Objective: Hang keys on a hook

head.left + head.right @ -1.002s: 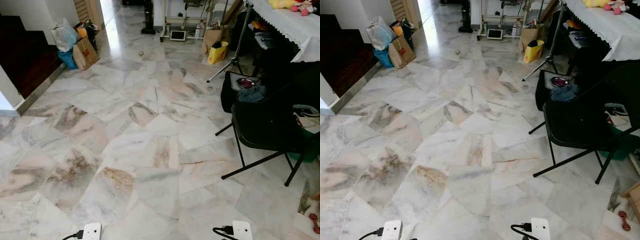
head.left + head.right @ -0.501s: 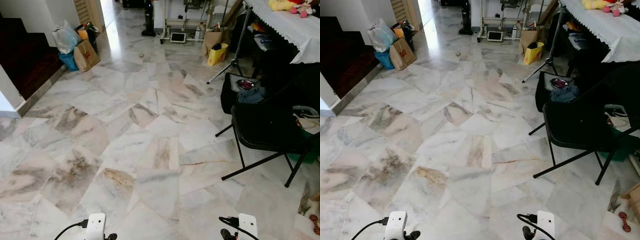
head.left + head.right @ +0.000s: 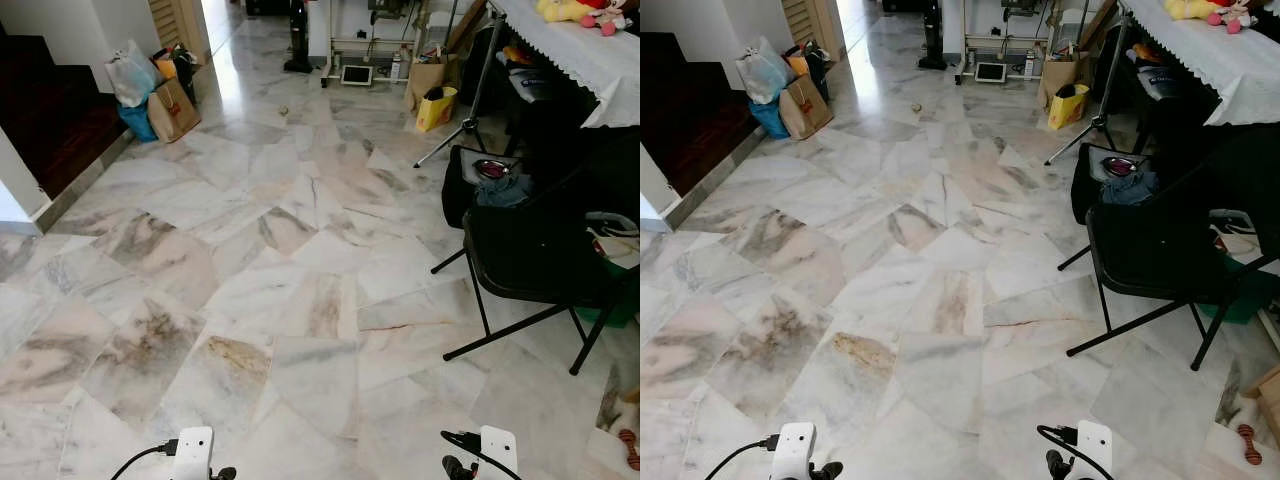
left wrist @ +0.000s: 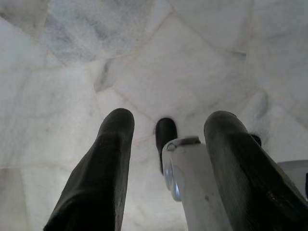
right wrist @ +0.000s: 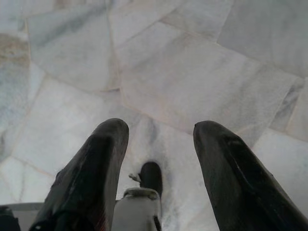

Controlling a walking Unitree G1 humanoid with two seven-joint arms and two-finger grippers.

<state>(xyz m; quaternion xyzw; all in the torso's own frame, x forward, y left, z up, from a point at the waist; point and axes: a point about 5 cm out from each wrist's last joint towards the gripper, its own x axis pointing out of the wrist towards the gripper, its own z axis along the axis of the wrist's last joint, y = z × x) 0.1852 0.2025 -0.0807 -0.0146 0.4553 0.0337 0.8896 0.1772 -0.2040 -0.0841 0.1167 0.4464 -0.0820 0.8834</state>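
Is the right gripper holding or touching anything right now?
Apart. The right wrist view shows the right gripper with its fingers spread, bare marble floor between them and nothing held.

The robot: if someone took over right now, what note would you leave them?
Left end effector: open, holding nothing, hanging low over the marble floor.
Right end effector: open, holding nothing, likewise low.
Keys and hook: not found yet. Ahead: a black folding chair on the right, bags far left.
Done: nothing to see.
Left: find the keys, pick them up, find the hook, hang them.
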